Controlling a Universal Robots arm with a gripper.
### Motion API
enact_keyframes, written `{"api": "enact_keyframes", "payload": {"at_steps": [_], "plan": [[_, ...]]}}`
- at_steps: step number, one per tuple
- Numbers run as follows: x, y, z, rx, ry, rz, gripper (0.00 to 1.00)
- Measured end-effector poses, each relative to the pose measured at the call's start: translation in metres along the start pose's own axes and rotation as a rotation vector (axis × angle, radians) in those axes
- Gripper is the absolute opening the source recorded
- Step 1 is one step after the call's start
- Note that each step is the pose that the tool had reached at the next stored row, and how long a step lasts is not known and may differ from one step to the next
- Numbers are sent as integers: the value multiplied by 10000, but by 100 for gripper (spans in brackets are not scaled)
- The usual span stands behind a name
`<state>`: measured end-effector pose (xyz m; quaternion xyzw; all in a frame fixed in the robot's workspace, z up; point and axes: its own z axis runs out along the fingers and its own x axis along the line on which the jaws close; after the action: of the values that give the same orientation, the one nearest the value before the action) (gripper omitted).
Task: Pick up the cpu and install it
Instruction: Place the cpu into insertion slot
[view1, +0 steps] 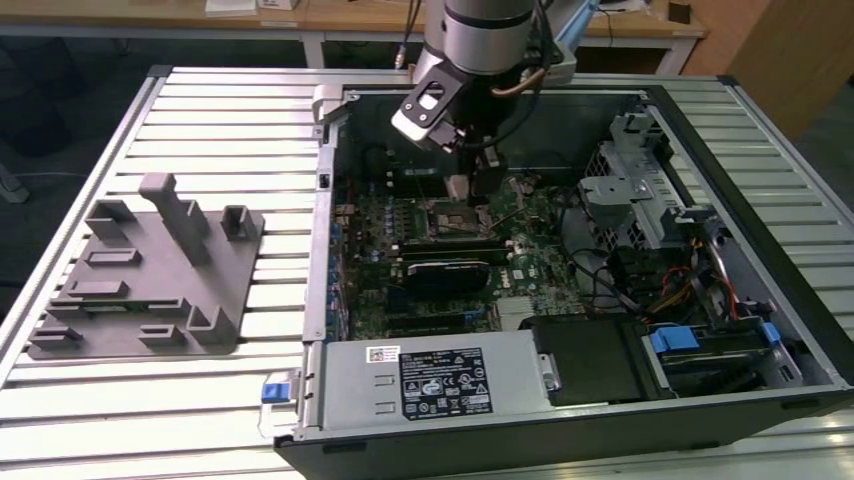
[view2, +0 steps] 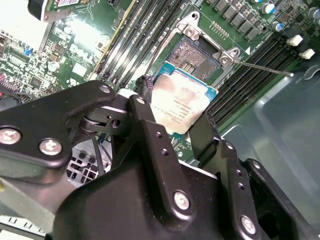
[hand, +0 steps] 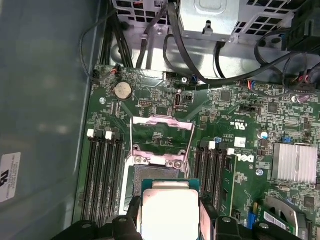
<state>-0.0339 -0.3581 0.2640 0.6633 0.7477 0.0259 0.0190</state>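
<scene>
Gripper is clamped on the cpu, one finger on each opposite edge, silver top towards both wrist views. I see the cpu held just over the open socket, whose load plate is flipped up. The socket sits on the motherboard inside the case.

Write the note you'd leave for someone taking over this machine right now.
Jaws: shut on the cpu, gripping two opposite edges.
Where: cpu hangs inside the open computer case, above the motherboard, close by the empty socket, whose metal cover stands open.
Done: cpu picked up and carried to the socket.
Left: cpu is not yet seated in the socket.
</scene>
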Motion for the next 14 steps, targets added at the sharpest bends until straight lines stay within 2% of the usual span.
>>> {"api": "enact_keyframes", "payload": {"at_steps": [14], "plan": [[3,-20,152,3,-34,-1,54]]}}
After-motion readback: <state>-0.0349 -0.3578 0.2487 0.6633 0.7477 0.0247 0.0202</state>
